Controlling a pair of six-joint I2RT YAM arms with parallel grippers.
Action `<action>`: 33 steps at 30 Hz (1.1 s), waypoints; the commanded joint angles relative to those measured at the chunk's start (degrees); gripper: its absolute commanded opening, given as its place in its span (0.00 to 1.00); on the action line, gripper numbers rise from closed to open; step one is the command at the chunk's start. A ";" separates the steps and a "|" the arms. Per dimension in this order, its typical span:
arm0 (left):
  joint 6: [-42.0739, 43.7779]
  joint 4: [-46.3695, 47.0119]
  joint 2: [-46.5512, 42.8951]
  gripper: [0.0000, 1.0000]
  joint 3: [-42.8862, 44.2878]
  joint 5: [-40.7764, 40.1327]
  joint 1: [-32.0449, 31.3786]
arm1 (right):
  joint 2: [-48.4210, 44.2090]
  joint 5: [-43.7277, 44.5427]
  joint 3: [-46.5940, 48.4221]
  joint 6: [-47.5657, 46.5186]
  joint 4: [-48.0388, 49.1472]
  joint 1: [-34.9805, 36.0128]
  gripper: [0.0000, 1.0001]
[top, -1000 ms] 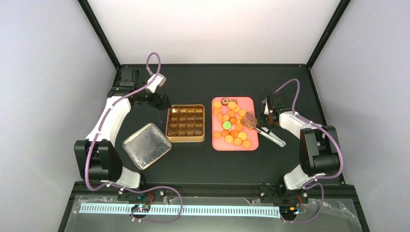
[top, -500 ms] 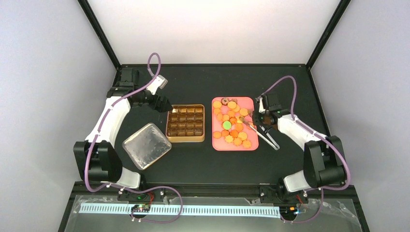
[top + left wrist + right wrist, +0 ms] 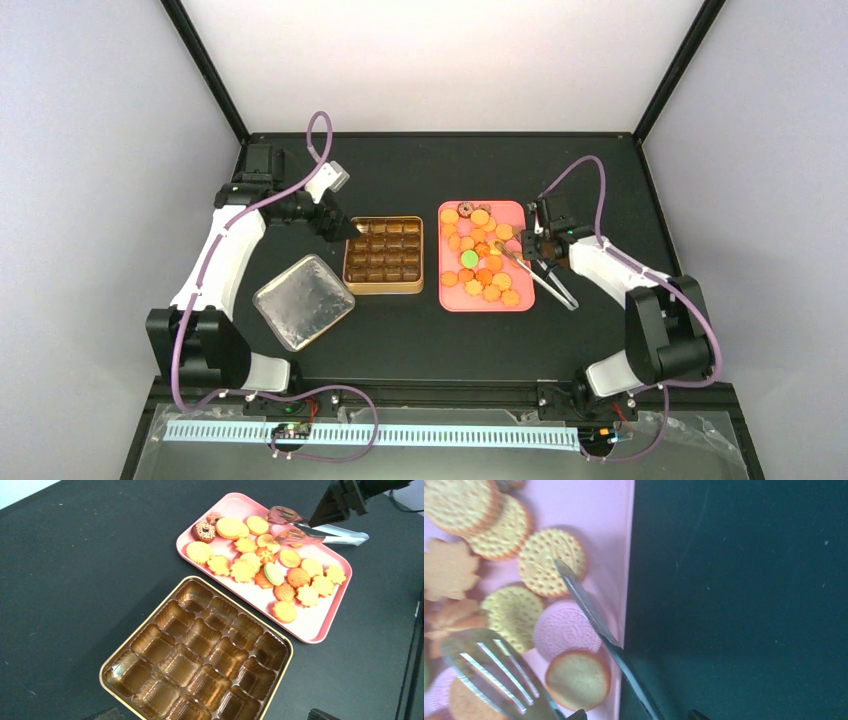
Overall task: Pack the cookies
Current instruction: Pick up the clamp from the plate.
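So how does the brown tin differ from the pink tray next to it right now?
The tin is brown-gold and split into a grid of moulded compartments; the tray is pink with one flat floor. Every tin compartment in view is empty, while the tray carries the cookies. Metal tongs cross the tray's edge, not the tin's. Both are rounded rectangles side by side on the black table.

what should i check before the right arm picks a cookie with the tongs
1. Tongs held in right gripper: not ok, not yet.
2. Tongs spread open above the cookies: ok.
3. A cookie pinched between the blades: not ok, none yet.
4. Tin uncovered, compartments empty: ok.
5. Lid lying clear of the tin: ok.
6. Left gripper open, away from the pink tray: ok.
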 commanded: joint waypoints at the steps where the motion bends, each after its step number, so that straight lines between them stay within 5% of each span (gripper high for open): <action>1: 4.73 -3.55 -0.90 0.99 1.89 3.40 -0.36 | 4.06 3.32 0.70 0.67 0.99 -0.05 0.54; 8: 6.37 -5.07 -0.96 0.99 2.45 3.71 -0.50 | 5.91 2.73 -0.20 1.33 2.33 -0.64 0.43; 15: 6.52 -5.29 -0.45 0.99 3.15 4.38 -1.04 | 5.00 1.09 -1.14 0.58 2.35 -0.60 0.20; 22: 5.98 -4.40 -0.76 0.99 3.40 4.62 -1.11 | 5.14 -0.47 -0.77 0.42 1.83 -0.53 0.17; 26: 6.22 -4.70 -1.02 0.99 3.53 4.74 -1.24 | 5.32 -1.57 -0.75 0.55 2.19 -0.32 0.02; 33: 8.55 -6.71 -1.18 0.99 4.56 5.43 -1.97 | 1.32 -1.19 -1.81 0.34 2.83 1.29 0.01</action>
